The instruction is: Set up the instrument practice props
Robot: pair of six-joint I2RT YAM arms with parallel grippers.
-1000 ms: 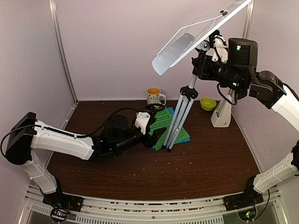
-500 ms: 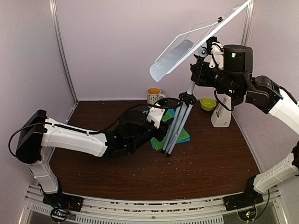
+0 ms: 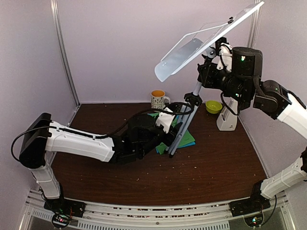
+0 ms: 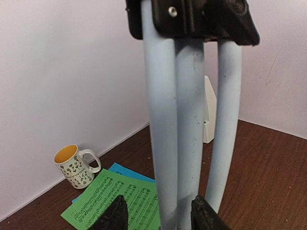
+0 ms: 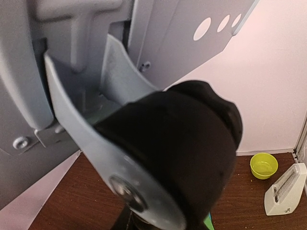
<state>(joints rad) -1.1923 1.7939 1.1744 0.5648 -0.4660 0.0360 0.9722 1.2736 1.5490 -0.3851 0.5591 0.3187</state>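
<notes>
Top external shows the left gripper now moved in astride the stand's folded legs, clamping unclear, right gripper gripping its neck, so spreading the legs seems next.

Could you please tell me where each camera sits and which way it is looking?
Top external: high behind the arm bases, looking down over the table at the music stand; both arms show, left gripper at its legs, right gripper holding its neck.
Left wrist: low on the left arm, facing the back wall; legs between its fingertips, mug and sheets beyond.
Right wrist: high, tight against the stand's black knob; bowl and metronome below; own fingers barely visible.
Shared: mug and sheets, top and left wrist.
</notes>
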